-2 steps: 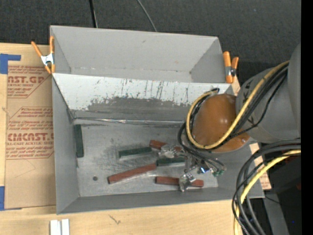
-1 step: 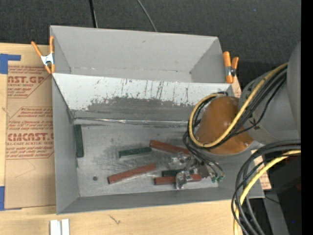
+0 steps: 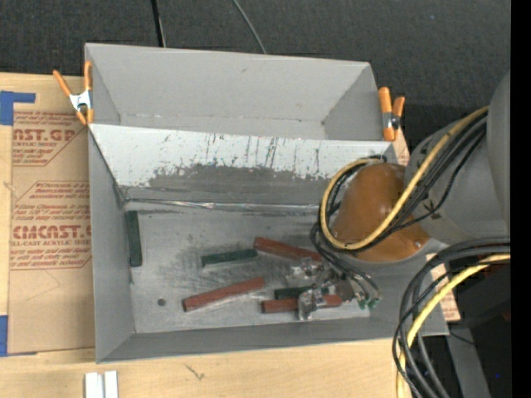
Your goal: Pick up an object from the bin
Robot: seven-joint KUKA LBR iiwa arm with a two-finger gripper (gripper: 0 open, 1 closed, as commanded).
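Camera view: tool (image 3: 311, 293) lowered into the lower-right of the bin (image 3: 108, 247) floor, directly over a short red-brown stick (image 3: 278, 306); whether it is open or closed cannot be told. A long red-brown stick (image 3: 224, 293) and a green stick (image 3: 228, 257) lie just left.

Scuffed grey metal bin (image 3: 108, 247)
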